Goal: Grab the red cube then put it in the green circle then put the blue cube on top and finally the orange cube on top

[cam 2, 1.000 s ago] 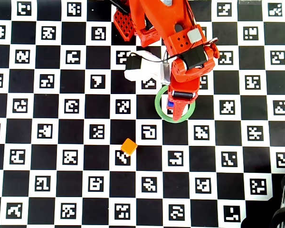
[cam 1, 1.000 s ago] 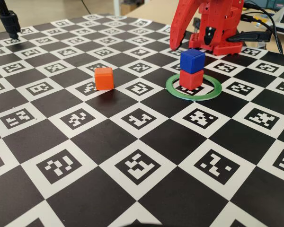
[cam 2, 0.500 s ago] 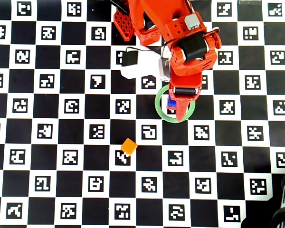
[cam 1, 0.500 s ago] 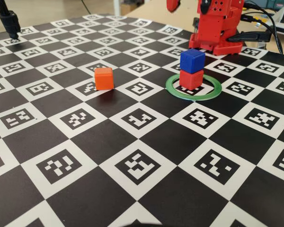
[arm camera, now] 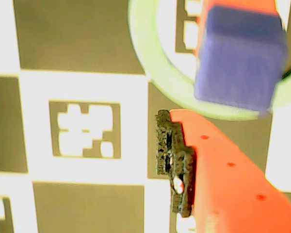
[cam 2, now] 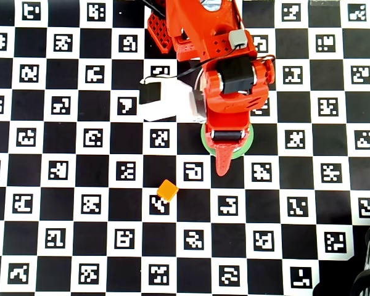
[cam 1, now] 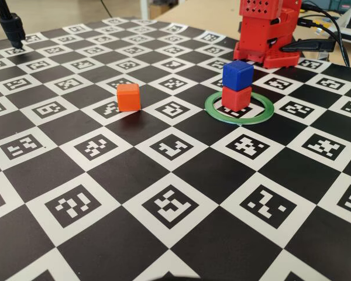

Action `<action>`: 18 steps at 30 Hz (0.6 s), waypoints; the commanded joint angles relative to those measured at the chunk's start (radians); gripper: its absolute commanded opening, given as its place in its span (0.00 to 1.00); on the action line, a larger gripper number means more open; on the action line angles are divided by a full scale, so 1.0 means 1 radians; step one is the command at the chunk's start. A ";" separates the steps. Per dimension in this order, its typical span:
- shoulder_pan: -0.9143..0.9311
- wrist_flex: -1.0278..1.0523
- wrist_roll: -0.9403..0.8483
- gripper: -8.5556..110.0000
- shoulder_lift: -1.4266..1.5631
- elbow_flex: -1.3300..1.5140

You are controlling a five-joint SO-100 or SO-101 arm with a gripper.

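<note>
In the fixed view the blue cube sits on the red cube inside the green circle. The orange cube stands alone to the left, about two squares away. My gripper is above the top edge of that view. From overhead the gripper hangs high over the green circle and hides the stack; the orange cube lies lower left. The wrist view shows the blue cube below, clear of the one padded finger. Nothing touches that pad, so the jaws stand open and empty.
The red arm base stands behind the stack with cables to its right. A black stand is at the far left corner. A white block with a black camera hangs beside the arm overhead. The checkerboard mat covers the table.
The gripper has lifted away from the stacked blue cube and left the top of the fixed view. Overhead it looms larger, its tip shifted down the picture. The cubes have not moved.
</note>
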 commanded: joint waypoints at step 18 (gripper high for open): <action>0.135 -0.103 -0.135 0.43 -0.229 -0.158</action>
